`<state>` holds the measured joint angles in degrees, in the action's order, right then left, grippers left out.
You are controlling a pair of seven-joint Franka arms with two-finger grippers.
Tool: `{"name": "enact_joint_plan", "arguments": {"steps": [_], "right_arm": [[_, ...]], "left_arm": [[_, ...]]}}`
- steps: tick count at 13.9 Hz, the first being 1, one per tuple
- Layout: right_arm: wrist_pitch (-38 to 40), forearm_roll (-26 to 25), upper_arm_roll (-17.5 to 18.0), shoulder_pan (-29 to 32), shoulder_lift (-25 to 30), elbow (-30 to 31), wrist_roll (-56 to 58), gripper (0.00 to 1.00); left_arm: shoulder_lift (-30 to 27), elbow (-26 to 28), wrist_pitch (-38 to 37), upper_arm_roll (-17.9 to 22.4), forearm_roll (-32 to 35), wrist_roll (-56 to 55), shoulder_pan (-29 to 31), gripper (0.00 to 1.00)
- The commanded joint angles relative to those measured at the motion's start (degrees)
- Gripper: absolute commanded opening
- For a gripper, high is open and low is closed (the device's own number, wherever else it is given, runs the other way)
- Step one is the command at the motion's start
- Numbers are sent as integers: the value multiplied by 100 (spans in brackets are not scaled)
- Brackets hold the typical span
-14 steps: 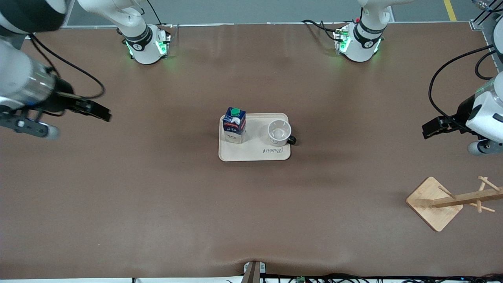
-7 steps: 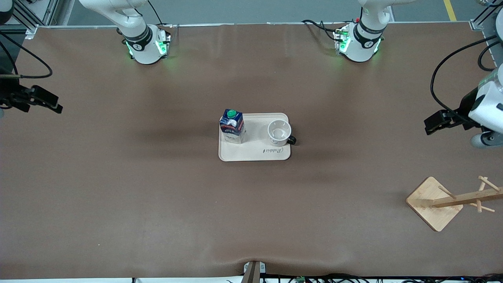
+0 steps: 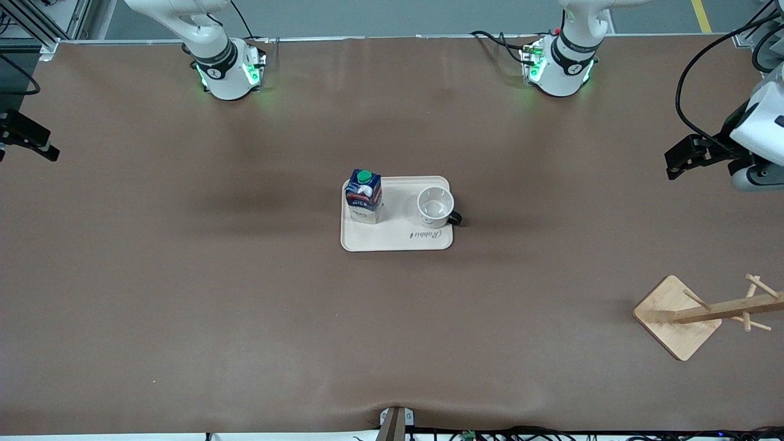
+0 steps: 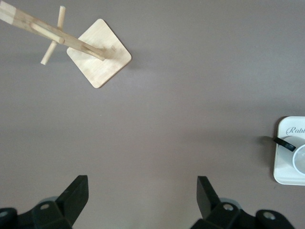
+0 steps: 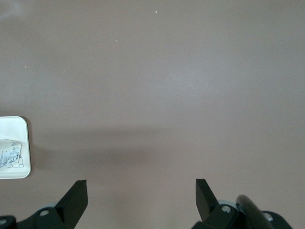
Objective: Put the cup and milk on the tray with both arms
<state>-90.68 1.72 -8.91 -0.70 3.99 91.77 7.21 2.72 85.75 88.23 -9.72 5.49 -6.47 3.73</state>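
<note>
The cream tray [image 3: 398, 241] lies in the middle of the table. The milk [image 3: 364, 195] stands upright on the tray's end toward the right arm. The cup [image 3: 435, 207] stands upright on the tray's other end, its black handle over the rim. My left gripper [image 3: 674, 162] is open and empty over the table's left-arm end. My right gripper [image 3: 38, 144] is open and empty over the right-arm end. The left wrist view shows its open gripper [image 4: 142, 192], the tray's edge [image 4: 285, 164] and the cup [image 4: 300, 158]. The right wrist view shows its open gripper [image 5: 141, 192], the tray's corner [image 5: 14, 123] and the milk [image 5: 10, 157].
A wooden rack with pegs stands on a square base [image 3: 674, 318] near the front camera at the left arm's end; it also shows in the left wrist view [image 4: 99, 59]. The two arm bases [image 3: 226, 70] glow green along the table's edge.
Both grippers have drawn away from the tray toward their own ends of the table. The right gripper has gone almost out of the front view. Cup and tray have not moved.
</note>
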Motion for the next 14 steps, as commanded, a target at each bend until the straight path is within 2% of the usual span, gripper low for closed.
{"name": "enact_joint_plan", "arguments": {"steps": [1, 4, 8, 14], "right_arm": [[165, -40, 82, 105, 5, -71, 26, 100], [183, -40, 82, 114, 5, -71, 18, 100], [174, -31, 91, 88, 23, -71, -561, 100], [183, -58, 108, 44, 32, -71, -615, 100]], "left_arm": [[-421, 529, 212, 233, -240, 138, -65, 100], [-562, 715, 195, 260, -250, 138, -197, 100], [-536, 680, 186, 251, -259, 94, -215, 100], [-492, 566, 169, 233, -408, 146, -197, 100]]}}
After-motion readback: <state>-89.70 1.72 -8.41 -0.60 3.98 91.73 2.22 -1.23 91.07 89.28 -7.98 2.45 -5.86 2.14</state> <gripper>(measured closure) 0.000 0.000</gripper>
